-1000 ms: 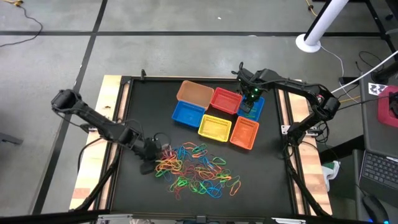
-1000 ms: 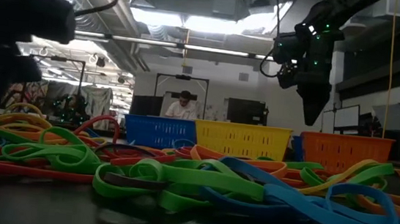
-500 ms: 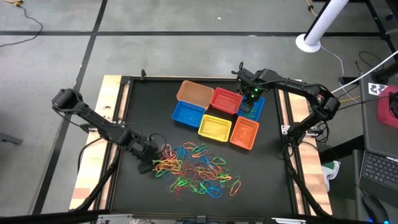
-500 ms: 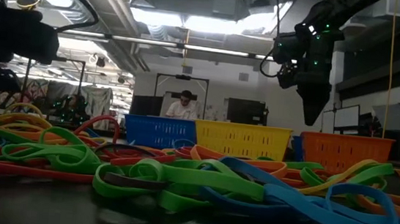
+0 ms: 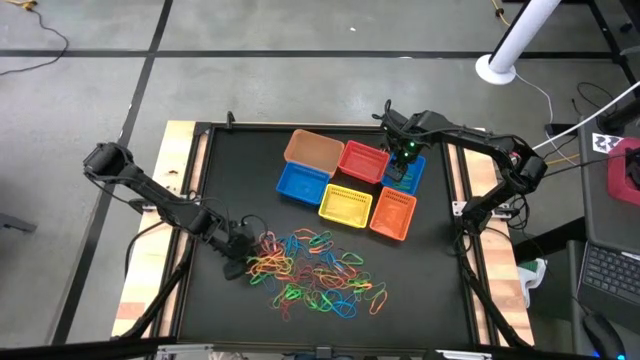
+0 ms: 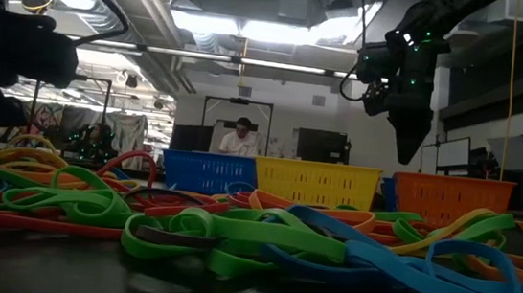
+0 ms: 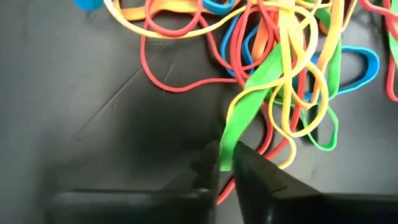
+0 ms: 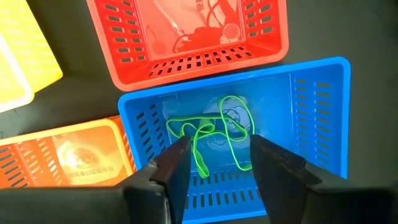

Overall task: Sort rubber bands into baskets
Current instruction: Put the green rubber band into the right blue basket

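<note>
The rubber bands (image 5: pixel 310 270) lie in a loose many-coloured pile on the black table, toward its near edge. My left gripper (image 5: pixel 250 245) is at the pile's left edge, shut on a wide green band (image 7: pixel 261 68). The baskets stand in a cluster beyond the pile: tan-orange (image 5: pixel 312 150), red (image 5: pixel 362 162), blue (image 5: pixel 302 182), yellow (image 5: pixel 345 204) and orange (image 5: pixel 393 214). My right gripper (image 8: pixel 217 155) hangs open over a second blue basket (image 8: pixel 317 106), which holds thin green bands (image 8: pixel 214 134). My left gripper pinches the near end of the wide green band (image 7: pixel 225 152) between its two fingers. The fingers come in from the table's left, slanting down. The band's other end runs into the tangle and lies among the other bands on the table.
A raised black frame (image 5: pixel 180 170) borders the black table. Bare black surface lies left of the baskets and between the pile and the left rim. A person (image 6: pixel 238 137) sits far off in the room behind the table.
My left gripper has sunk a little at the pile's left edge. The pile and the baskets lie as before.
</note>
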